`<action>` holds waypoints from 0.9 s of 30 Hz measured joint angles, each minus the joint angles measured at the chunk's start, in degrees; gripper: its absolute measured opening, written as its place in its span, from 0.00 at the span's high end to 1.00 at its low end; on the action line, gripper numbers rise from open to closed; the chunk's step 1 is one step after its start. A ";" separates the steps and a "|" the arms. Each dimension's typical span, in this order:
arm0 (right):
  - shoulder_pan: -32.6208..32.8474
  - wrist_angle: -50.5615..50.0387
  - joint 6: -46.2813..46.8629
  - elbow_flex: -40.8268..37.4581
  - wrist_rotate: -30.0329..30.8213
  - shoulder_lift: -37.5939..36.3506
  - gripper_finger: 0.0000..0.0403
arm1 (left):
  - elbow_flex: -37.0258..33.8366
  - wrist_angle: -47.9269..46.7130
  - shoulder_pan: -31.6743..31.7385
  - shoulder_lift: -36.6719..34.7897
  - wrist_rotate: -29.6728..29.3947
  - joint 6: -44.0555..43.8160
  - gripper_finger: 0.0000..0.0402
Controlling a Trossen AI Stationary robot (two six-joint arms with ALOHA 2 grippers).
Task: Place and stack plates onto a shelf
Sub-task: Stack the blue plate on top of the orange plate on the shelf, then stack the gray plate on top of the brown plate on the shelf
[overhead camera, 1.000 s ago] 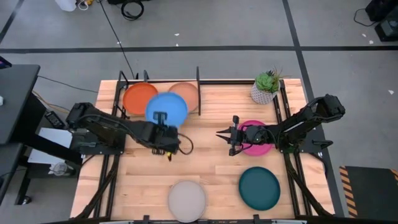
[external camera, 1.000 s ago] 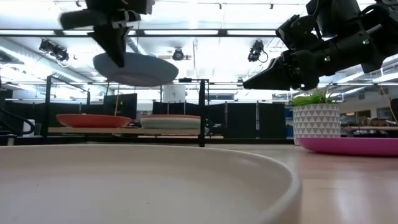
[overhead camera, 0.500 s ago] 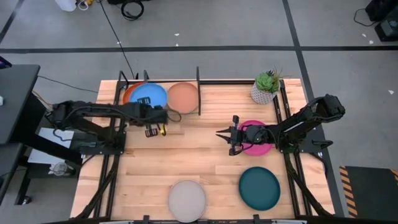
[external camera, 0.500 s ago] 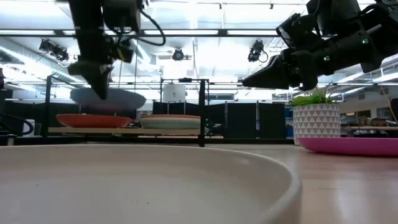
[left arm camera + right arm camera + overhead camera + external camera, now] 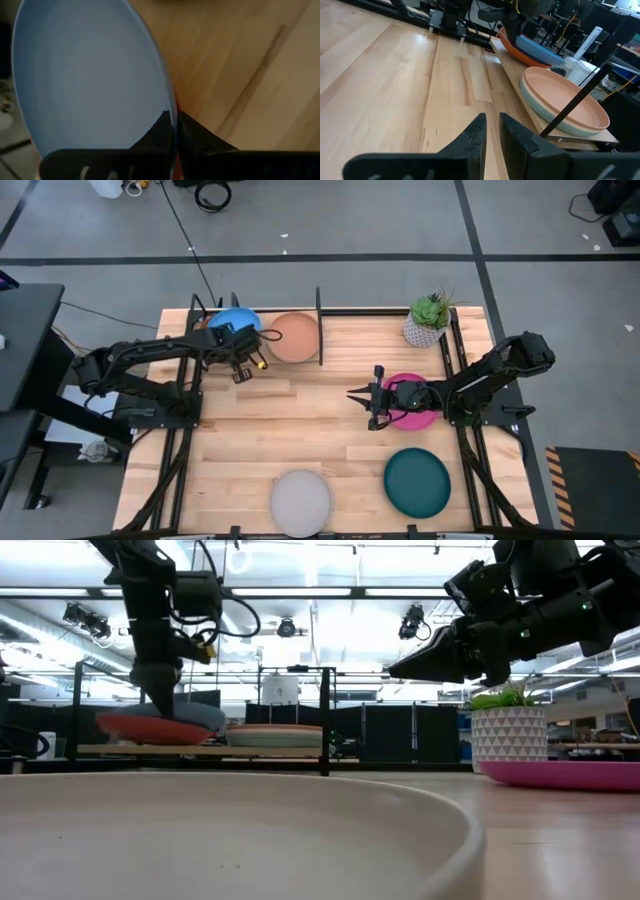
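My left gripper [image 5: 240,338] [image 5: 175,125] is over the shelf's left side [image 5: 197,310], shut on the bright blue plate [image 5: 230,322] [image 5: 200,716]. That plate covers most of the orange plate [image 5: 201,326] [image 5: 140,730] lying on the shelf plank. On the right, before the black divider [image 5: 319,302], a terracotta plate [image 5: 295,337] [image 5: 565,100] rests on a pale one. My right gripper [image 5: 352,393] [image 5: 492,127] is slightly open and hangs above the table, just left of the magenta plate [image 5: 412,406]. My left gripper pinches the bright blue plate by its rim [image 5: 170,117] on the side toward the table's near edge, one finger on the plate's upper face and one beneath. The fingers [image 5: 160,690] point down from above. The plate sits slightly tilted on the orange plate.
A grey-white plate [image 5: 300,502] and a dark teal plate [image 5: 417,480] lie near the table's near edge. A potted plant [image 5: 428,320] stands at the far right corner. Bare wood spans the table's middle.
My left gripper carried the bright blue plate from above the table's middle toward the far-left shelf and down, staying shut on its rim. The plate, first lifted clear, now lies on the orange plate.
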 joint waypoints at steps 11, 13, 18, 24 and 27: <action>0.00 -0.15 0.13 0.00 -0.02 0.00 0.86 | 2.42 -4.77 -0.69 0.00 0.66 -3.82 0.74; 0.00 -0.15 0.13 0.00 -0.02 0.00 0.86 | 4.60 -6.33 -1.46 0.00 0.64 -3.74 0.70; 0.00 -0.15 0.13 0.00 -0.02 0.00 0.86 | 6.79 0.04 -2.51 0.00 0.29 -3.11 0.68; 0.00 -0.14 0.13 0.00 -0.42 0.00 0.86 | 1.67 8.44 -0.77 0.02 -4.14 -2.68 0.71; 0.02 -0.14 0.09 0.00 -1.46 0.00 0.86 | -1.98 11.33 0.57 0.02 -8.98 -2.23 0.72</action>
